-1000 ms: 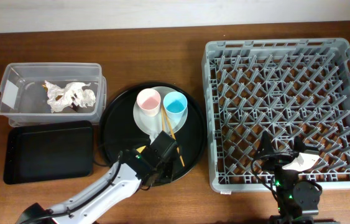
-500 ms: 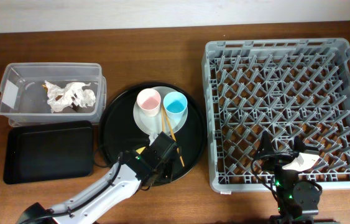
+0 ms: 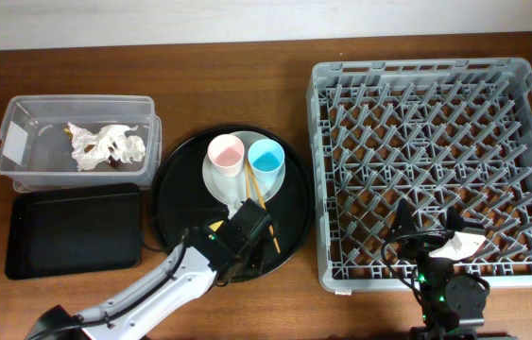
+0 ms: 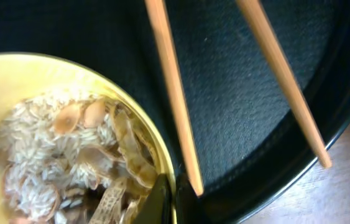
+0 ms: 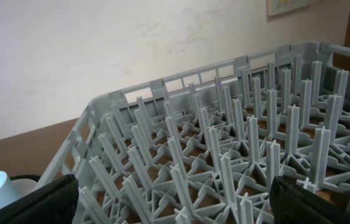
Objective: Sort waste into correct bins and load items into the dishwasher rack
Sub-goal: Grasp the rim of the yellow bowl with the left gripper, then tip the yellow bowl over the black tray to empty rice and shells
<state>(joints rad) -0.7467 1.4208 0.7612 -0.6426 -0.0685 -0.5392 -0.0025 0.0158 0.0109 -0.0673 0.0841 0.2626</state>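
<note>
Crumpled white paper napkins [image 3: 105, 144] lie in the clear rectangular plastic tub [image 3: 48, 118], with the flat black rectangular tray [image 3: 72, 229] adjacent. The small pink cup [image 3: 226, 154] and small light-blue cup [image 3: 266, 158] stand upright on the pale grey-green round plate [image 3: 216, 181]. Two thin wooden chopsticks [image 4: 173, 93] lie beside the yellow bowl [image 4: 19, 81], which holds brownish scraps with pale flakes [image 4: 56, 143]. The large grey pegged plastic rack [image 3: 436, 142] sits at the right.

A brown wooden bench [image 3: 237, 90] fills the overhead view, evenly lit; a pale wall [image 3: 152, 19] borders its 12 o'clock edge.
</note>
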